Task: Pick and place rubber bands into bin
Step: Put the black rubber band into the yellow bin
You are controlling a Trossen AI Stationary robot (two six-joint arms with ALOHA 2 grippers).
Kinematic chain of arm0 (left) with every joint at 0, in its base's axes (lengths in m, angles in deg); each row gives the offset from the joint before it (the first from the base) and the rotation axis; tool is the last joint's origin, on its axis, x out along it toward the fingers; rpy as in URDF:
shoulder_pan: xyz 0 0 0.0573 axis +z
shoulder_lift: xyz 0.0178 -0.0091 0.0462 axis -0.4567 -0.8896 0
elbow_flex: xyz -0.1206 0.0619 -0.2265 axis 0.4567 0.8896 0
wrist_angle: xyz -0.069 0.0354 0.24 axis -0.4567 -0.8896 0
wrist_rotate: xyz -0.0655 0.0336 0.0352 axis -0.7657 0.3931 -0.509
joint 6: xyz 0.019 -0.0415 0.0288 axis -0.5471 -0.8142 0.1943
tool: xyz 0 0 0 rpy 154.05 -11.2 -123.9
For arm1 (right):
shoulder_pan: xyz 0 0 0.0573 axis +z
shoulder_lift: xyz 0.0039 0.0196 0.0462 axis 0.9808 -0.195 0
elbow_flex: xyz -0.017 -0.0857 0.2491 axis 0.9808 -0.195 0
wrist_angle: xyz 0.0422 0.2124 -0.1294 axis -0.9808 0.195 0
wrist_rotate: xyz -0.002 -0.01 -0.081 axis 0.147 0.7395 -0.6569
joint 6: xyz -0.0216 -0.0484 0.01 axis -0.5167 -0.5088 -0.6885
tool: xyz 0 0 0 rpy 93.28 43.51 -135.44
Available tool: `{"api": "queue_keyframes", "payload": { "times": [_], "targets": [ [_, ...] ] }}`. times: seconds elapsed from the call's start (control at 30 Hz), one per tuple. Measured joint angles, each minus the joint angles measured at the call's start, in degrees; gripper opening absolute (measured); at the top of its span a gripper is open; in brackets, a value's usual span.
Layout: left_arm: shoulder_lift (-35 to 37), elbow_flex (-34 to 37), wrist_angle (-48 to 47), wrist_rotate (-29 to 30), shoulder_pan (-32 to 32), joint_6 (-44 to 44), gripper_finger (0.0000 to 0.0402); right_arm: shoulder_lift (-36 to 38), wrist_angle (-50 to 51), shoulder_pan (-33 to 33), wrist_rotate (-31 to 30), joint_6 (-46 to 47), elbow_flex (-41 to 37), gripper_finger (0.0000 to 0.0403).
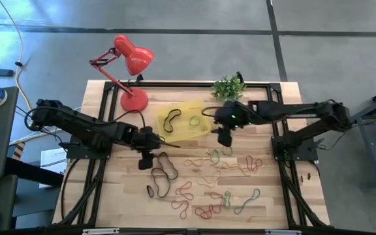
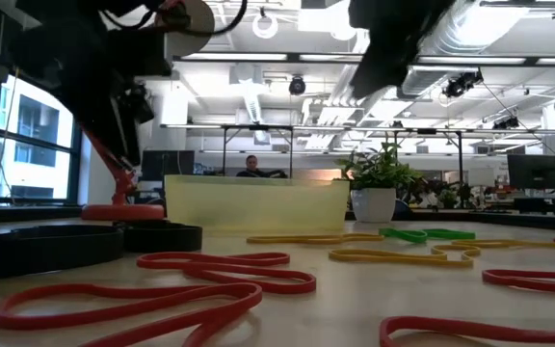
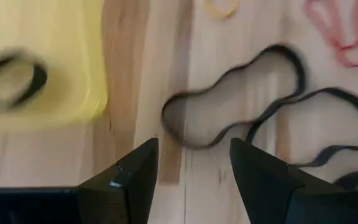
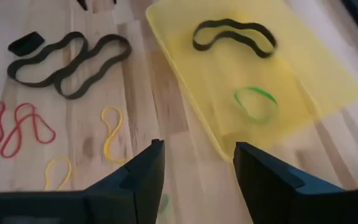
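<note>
Bin (image 1: pixel 183 119) – no readable markings

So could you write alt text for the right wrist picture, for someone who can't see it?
A shallow yellow bin on a wooden table holds one black rubber band and one green rubber band. Beside it on the wood lie more loose bands, black, red and yellow. The right hand has its two dark fingers open and empty.

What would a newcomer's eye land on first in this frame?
Probably the yellow bin at the table's far middle, already holding a black band and a green band. Next, the scatter of rubber bands across the near half of the wooden table, with the red desk lamp at the far left corner. Both grippers hover nearby, jaws open: left gripper, right gripper.
</note>
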Motion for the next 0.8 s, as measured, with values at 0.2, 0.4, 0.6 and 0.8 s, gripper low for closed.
{"api": "queue_keyframes", "payload": {
  "times": [0.2,0.4,0.6,0.8],
  "targets": [
    [-3.3,0.0,2.6,1.5,0.0,-6.2,0.0188,8.9,10.1,7.6,-14.4,8.6,0.0,0.0181],
    [-9.3,0.0,5.3,0.9,0.0,-10.2,0.0188,16.0,20.0,13.4,-26.8,18.4,0.0,0.0181],
    [-14.6,0.0,6.0,1.0,0.0,-11.6,0.0188,19.7,21.4,16.5,-31.6,21.5,0.0,0.0181],
    [-17.7,-0.1,7.5,1.4,0.0,-11.6,0.0188,19.9,21.4,17.0,-32.7,21.5,0.0,0.0181]
  ]
}}
